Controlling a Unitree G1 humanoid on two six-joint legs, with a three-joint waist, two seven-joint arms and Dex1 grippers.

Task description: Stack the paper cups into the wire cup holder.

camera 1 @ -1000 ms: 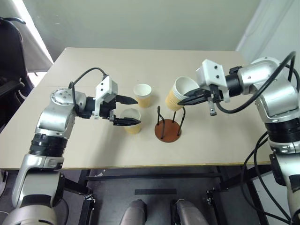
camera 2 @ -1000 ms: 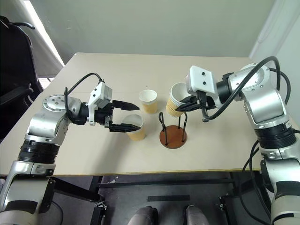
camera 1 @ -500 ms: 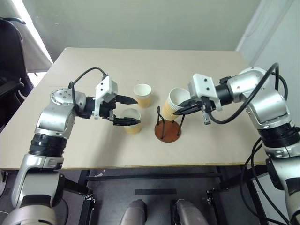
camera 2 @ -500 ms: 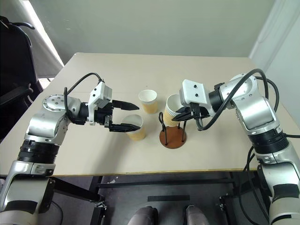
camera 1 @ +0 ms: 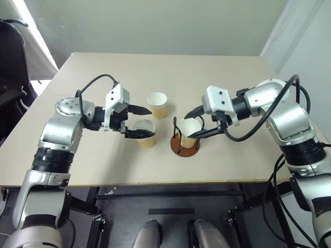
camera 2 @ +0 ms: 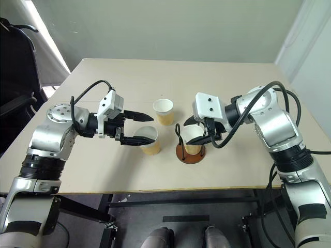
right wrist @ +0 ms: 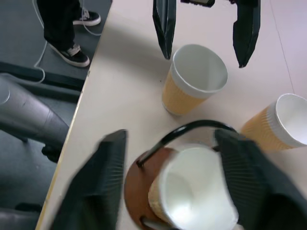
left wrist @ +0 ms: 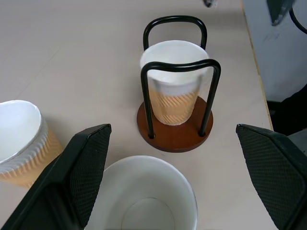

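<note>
Cup (camera 1: 189, 132) stands in the holder (camera 1: 184, 146); right gripper (camera 1: 199, 122) spread around it, left gripper (camera 1: 144, 122) wide open above another cup (camera 1: 145, 133).

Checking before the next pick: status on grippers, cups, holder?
Right gripper open around the cup standing in the wire cup holder. Left gripper open above a second cup. Third cup free on the table. Nothing in the way.

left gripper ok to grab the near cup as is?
Not yet: the left gripper is open but its fingers are still above the near cup, nothing between them.
</note>
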